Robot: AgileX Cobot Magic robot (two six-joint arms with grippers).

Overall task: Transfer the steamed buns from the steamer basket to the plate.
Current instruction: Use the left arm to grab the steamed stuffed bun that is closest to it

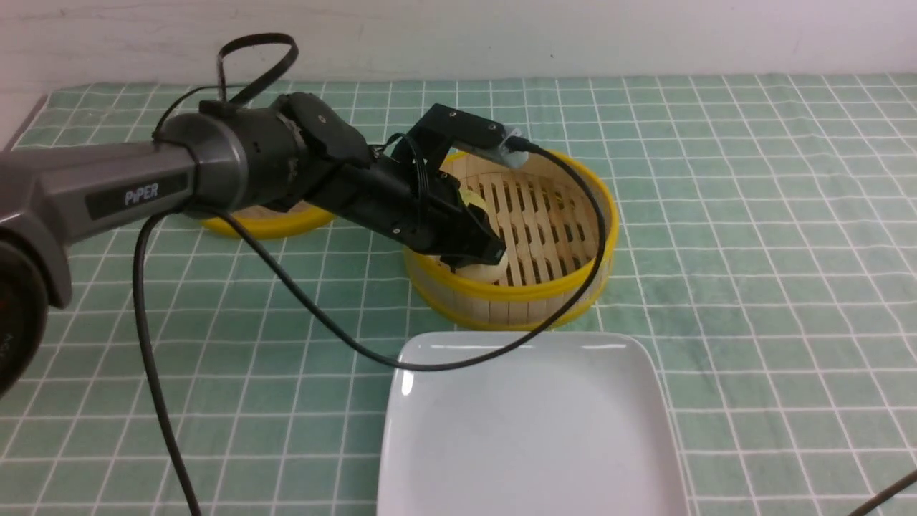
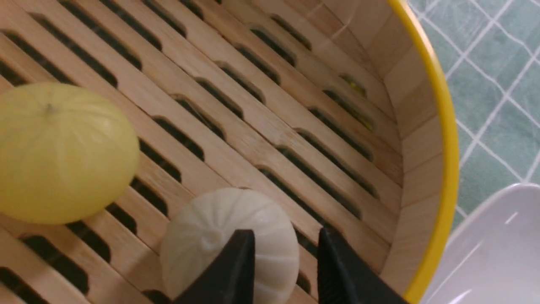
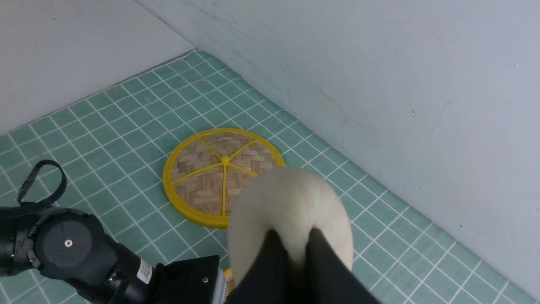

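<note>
The steamer basket point(image 1: 530, 297) stands mid-table with my left gripper point(image 1: 484, 252) lowered into its near-left side. In the left wrist view the left gripper point(image 2: 287, 253) is open: one finger point(image 2: 238, 266) lies over the top of a pale steamed bun point(image 2: 198, 240) and the other stands just past the bun's edge. That bun point(image 1: 481, 272) rests on the slatted floor. A yellow bun point(image 2: 63, 152) sits beside it. The white plate point(image 1: 530, 430) lies just in front of the basket. My right gripper point(image 3: 295, 245) is shut on another pale bun point(image 3: 291, 198), held in the air; this arm is out of the front view.
The flat woven lid point(image 1: 265, 223) lies left of the basket, behind my left arm, and shows above and to the left of the held bun as the lid point(image 3: 211, 185). A black cable point(image 1: 430, 362) loops from the left wrist over the basket rim and the plate's far edge. A wall bounds the table's far side.
</note>
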